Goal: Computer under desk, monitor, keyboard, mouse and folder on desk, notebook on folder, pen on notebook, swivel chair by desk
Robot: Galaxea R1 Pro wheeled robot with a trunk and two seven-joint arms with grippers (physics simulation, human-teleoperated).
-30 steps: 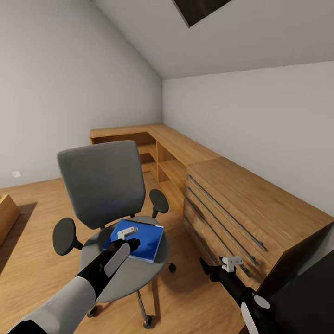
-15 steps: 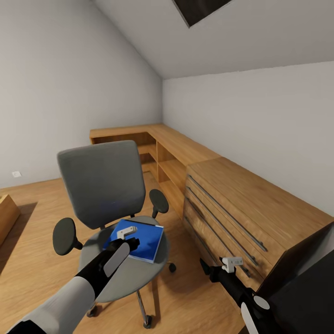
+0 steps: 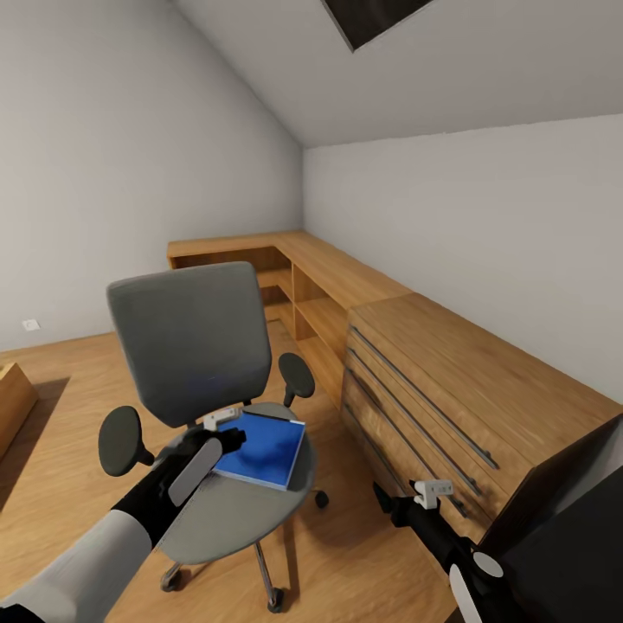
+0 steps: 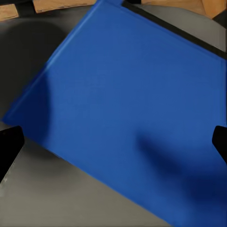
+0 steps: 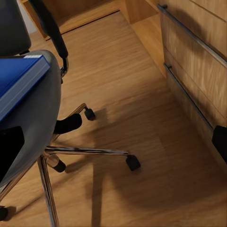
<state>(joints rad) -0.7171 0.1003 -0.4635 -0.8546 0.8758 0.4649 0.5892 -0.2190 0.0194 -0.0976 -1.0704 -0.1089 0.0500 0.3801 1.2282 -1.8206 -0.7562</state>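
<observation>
Attic bedroom [image 3: 130,156], plank floor; left gripper [image 3: 223,426], fingers spread apart, hangs over the folder's near-left corner; folder [image 3: 264,448] lies flat on the swivel chair [image 3: 190,346] seat, long axis toward the backrest; right gripper [image 3: 430,491] open beside the wooden dresser [image 3: 450,381].

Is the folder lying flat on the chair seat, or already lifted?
Flat on the seat. The folder rests on the swivel chair cushion; the left gripper is open above it, fingers apart, not gripping.
</observation>
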